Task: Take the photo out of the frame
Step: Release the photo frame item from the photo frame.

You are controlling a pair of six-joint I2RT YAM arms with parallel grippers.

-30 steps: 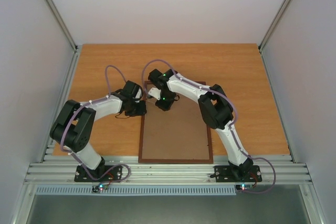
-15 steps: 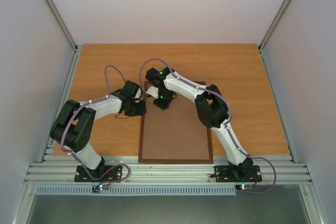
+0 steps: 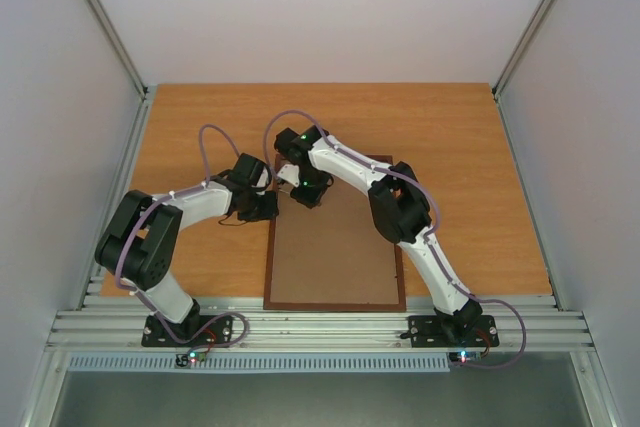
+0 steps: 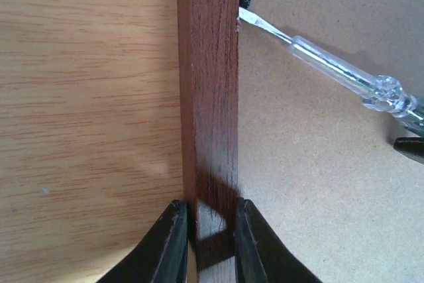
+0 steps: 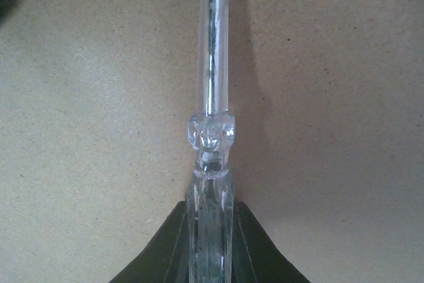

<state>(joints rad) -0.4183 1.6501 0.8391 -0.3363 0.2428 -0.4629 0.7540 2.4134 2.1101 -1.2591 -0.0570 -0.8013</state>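
Frame (image 3: 335,252) shows reddish-brown rim and hardboard back.

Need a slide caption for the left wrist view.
Left gripper grips the frame rail while a clear-handled screwdriver tip reaches its inner edge.

The left arm (image 3: 190,205) and right arm (image 3: 345,162) have white shells with black joint housings, each trailed by a thin mauve cable (image 3: 205,137). Black base plates (image 3: 190,330) carry small lights. The left hand (image 4: 209,205) has matte black fingers (image 4: 165,250).
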